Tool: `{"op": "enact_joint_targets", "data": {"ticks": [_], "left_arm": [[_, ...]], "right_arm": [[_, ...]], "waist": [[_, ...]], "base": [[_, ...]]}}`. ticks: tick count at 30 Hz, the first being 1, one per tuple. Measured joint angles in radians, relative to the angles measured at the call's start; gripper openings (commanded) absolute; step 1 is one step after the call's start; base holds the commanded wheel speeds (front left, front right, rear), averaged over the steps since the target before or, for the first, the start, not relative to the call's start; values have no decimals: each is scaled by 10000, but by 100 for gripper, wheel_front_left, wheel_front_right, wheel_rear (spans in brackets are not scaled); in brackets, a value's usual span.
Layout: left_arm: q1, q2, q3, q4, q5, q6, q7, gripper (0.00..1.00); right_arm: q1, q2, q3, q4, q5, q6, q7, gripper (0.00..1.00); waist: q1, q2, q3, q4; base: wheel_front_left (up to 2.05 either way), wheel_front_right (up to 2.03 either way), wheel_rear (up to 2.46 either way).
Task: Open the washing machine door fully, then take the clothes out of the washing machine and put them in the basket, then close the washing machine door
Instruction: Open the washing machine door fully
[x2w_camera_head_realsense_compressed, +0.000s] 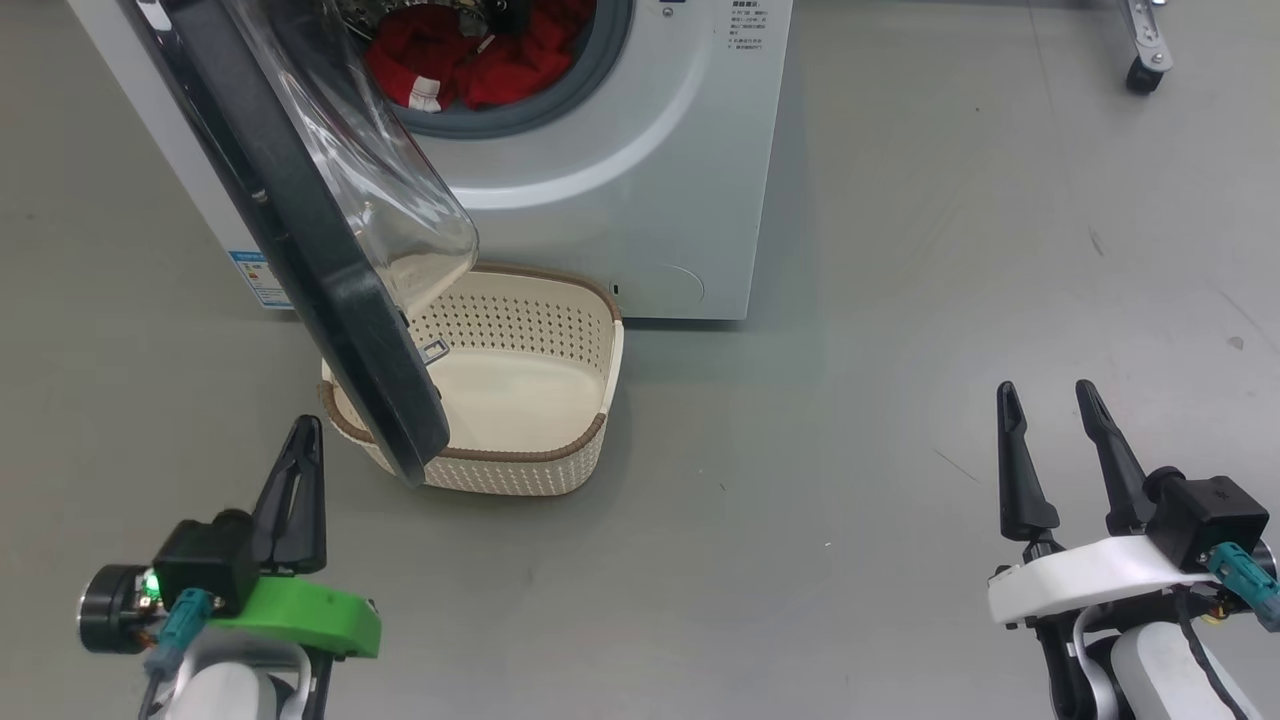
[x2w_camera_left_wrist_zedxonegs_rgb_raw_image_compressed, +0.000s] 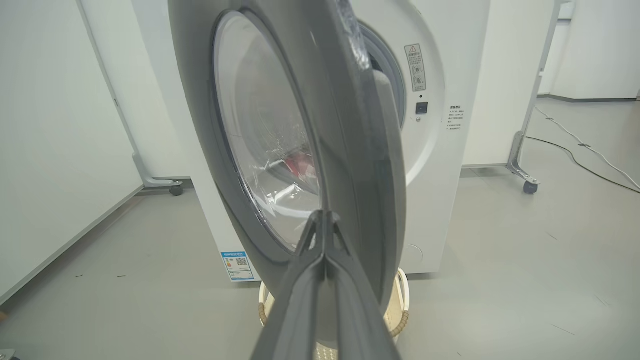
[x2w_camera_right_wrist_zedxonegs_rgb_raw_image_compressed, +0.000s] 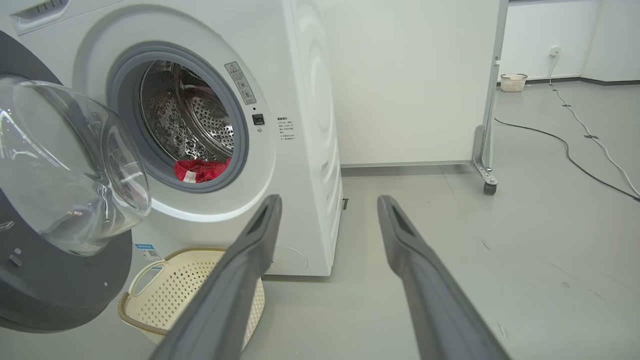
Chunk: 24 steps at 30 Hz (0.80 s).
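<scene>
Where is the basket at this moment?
In the head view the basket stands on the floor left of centre, just in front of the washing machine and partly under the open washing machine door.

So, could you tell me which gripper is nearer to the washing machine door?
The left. The left gripper, shut, sits just short of the washing machine door; the right gripper stands open, far off to its right.

Grey floor (x2w_camera_head_realsense_compressed: 900, 400), white partition (x2w_camera_right_wrist_zedxonegs_rgb_raw_image_compressed: 410, 75) (on casters (x2w_camera_right_wrist_zedxonegs_rgb_raw_image_compressed: 490, 189)), white walls (x2w_camera_left_wrist_zedxonegs_rgb_raw_image_compressed: 50, 150)
</scene>
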<state>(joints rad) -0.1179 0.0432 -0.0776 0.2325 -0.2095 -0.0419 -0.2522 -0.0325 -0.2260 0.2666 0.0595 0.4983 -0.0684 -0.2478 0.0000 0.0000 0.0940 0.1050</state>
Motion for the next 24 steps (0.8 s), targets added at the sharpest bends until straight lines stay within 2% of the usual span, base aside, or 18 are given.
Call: {"op": "enact_joint_targets", "data": {"ticks": [6, 15, 24], "left_arm": [[-175, -6, 395, -464, -15, 13, 0, 0], [-1728, 94, 874, -1538, -109, 4, -44, 0], [-2711, 261, 531, -2209, 125, -173, -48, 0]], "right_arm": [[1, 81, -61, -35, -173, 125, 0, 100], [1, 232, -182, -71, -278, 263, 0, 100], [2, 380, -265, -123, -522, 408, 0, 100]], "waist": [[0, 0, -4, 2], [0, 0, -59, 8], [0, 0, -103, -38]], "base": [[0, 0, 0], [0, 0, 0], [0, 0, 0]]}}
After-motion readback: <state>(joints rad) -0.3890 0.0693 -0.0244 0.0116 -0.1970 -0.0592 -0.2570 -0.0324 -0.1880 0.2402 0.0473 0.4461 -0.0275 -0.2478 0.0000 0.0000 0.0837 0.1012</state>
